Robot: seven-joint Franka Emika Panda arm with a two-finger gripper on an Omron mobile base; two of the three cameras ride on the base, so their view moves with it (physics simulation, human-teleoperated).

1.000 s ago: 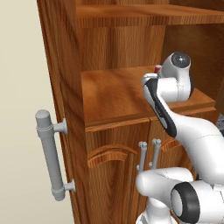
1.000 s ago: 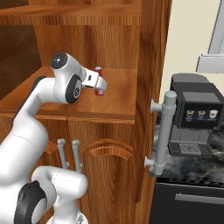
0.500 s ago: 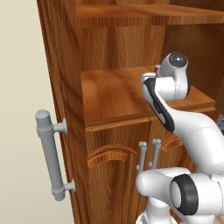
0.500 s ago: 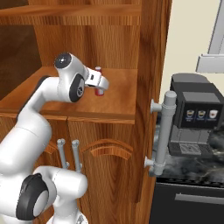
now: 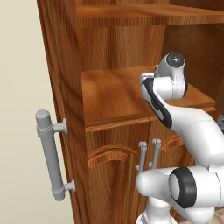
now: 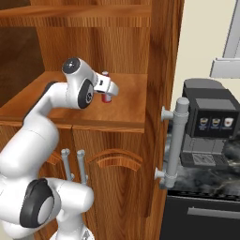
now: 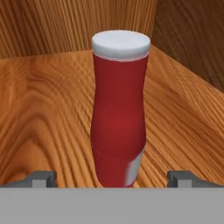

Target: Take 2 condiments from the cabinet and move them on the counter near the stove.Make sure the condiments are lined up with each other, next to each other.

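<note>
One red bottle [image 7: 118, 109] stands upright on the cabinet [image 6: 93, 42] shelf, pale cap on top, filling the middle of the hand view. The two finger tips [image 7: 41, 178] show at the bottom corners of that view, one each side of the bottle's base and both clear of it, so the jaws are spread wide with the bottle between them and nothing gripped.

In the right base view the bottle [image 6: 106, 97] sits just left of centre, in the upper half of the frame, mostly hidden behind the gripper [image 6: 110, 89]; only its lower red part and a bit of the cap peek out. It is around the middle of the shelf's depth, clear of the rear wall. The arm curves up from the lower left to reach it.

In the left base view the arm rises from the lower right and its wrist covers the right end of the shelf [image 5: 113, 98], at centre right of the frame.

A grey bar handle [image 6: 176, 140] sticks out from the cabinet's side at right of centre in the right base view. Beside it, at the right edge, a coffee machine [image 6: 208, 124] stands on the counter [image 6: 201, 176].
</note>
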